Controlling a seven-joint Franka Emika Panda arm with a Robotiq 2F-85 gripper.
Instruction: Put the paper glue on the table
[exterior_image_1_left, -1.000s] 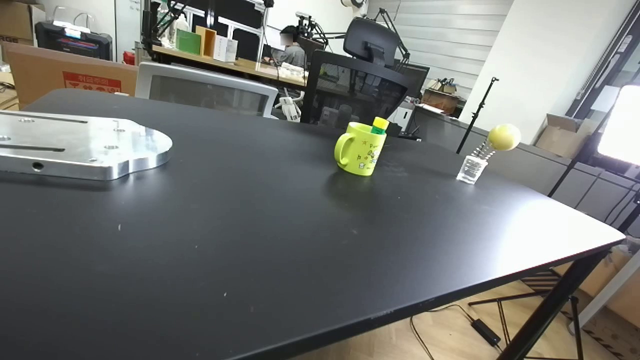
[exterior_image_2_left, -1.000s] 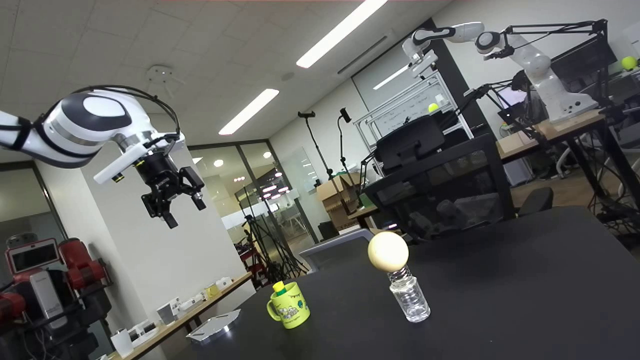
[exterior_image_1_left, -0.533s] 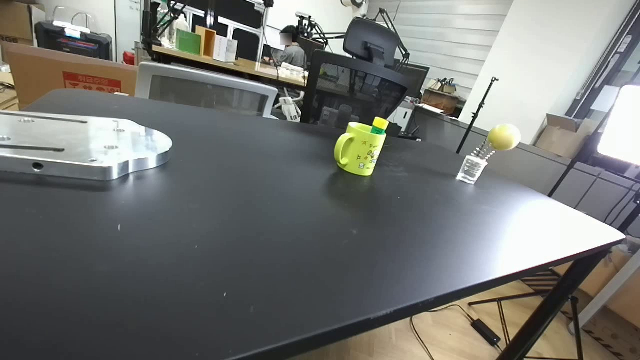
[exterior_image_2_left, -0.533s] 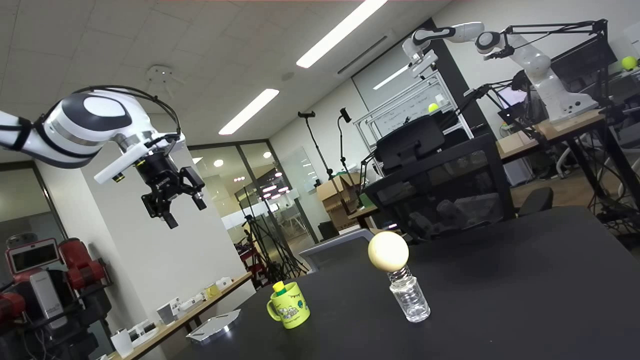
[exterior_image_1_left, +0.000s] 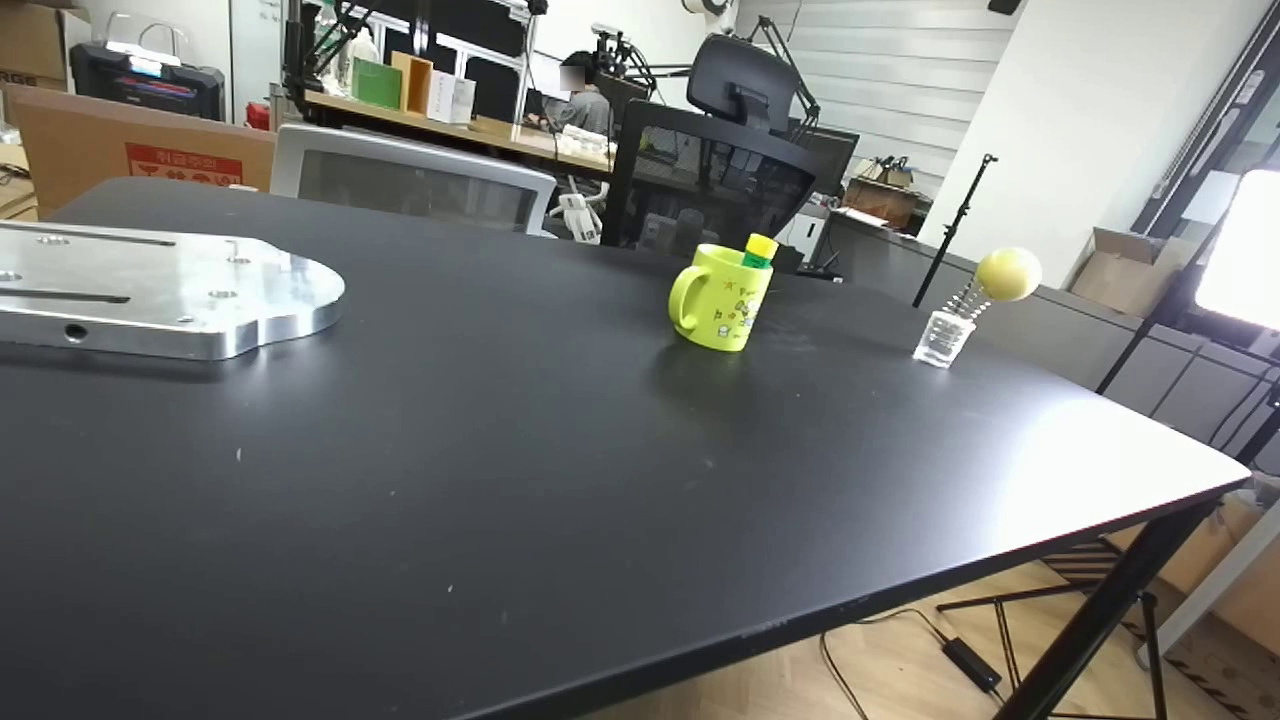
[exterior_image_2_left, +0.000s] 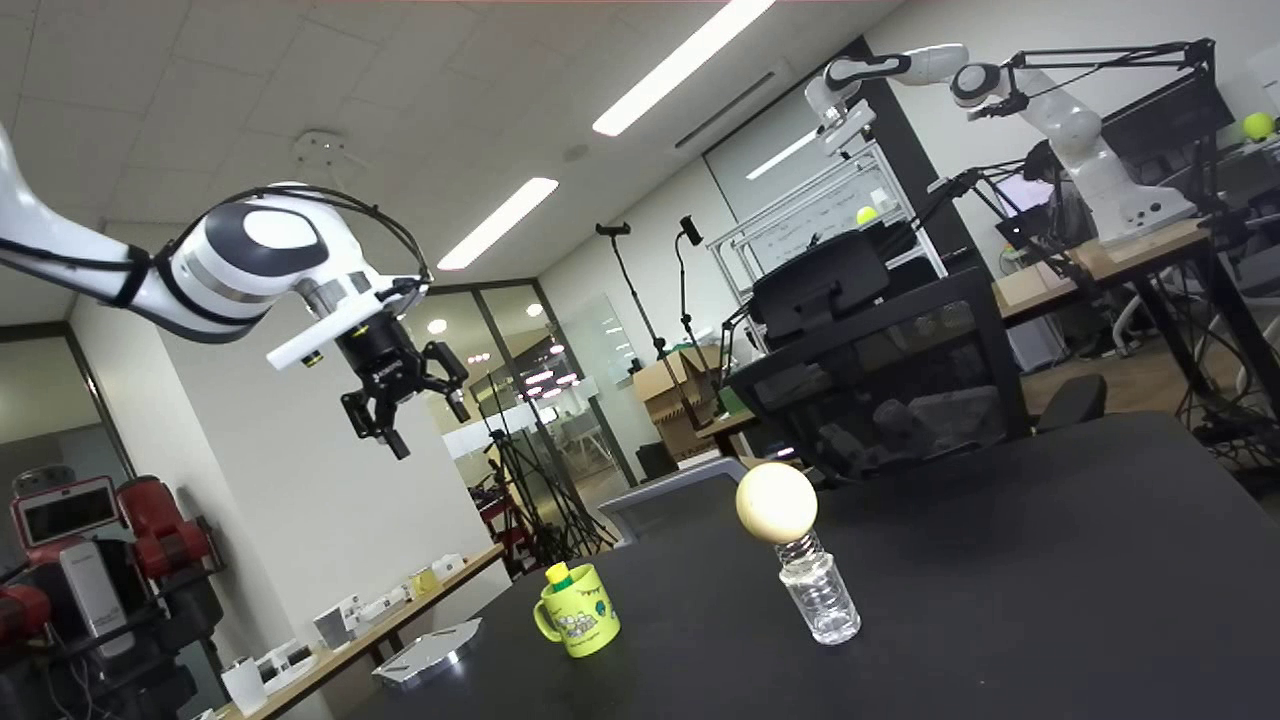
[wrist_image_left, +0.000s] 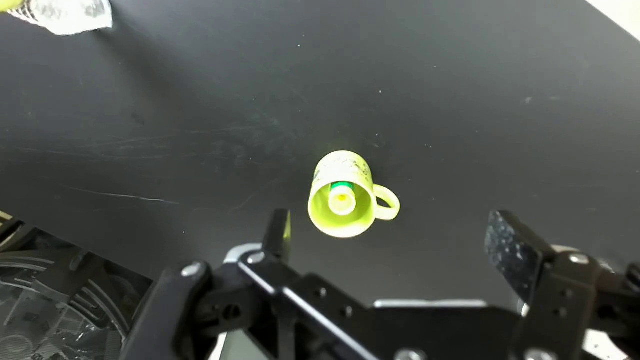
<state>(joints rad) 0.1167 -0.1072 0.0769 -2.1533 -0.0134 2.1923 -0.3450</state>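
Observation:
The paper glue stands inside the yellow-green mug. Its yellow cap and green neck (exterior_image_1_left: 759, 252) stick out above the rim in both exterior views (exterior_image_2_left: 558, 575), and its body is hidden by the mug. The mug (exterior_image_1_left: 722, 305) stands upright on the black table (exterior_image_1_left: 480, 450). In the wrist view the glue's cap (wrist_image_left: 342, 200) shows inside the mug (wrist_image_left: 344, 167), left of the middle between my fingers. The mug's handle points right there. My gripper (exterior_image_2_left: 430, 430) is open and empty, high above the table, up and left of the mug in an exterior view.
A clear glass bottle (exterior_image_2_left: 822, 600) with a spring and a pale yellow ball (exterior_image_2_left: 777, 503) stands on the table near the mug. A flat silver metal plate (exterior_image_1_left: 170, 290) lies at the mug's other side. Chairs (exterior_image_2_left: 880, 390) stand along the table's edge.
My arm and open gripper have moved to the right in an exterior view, at about the same height. The mug, the glue and the bottle have not moved.

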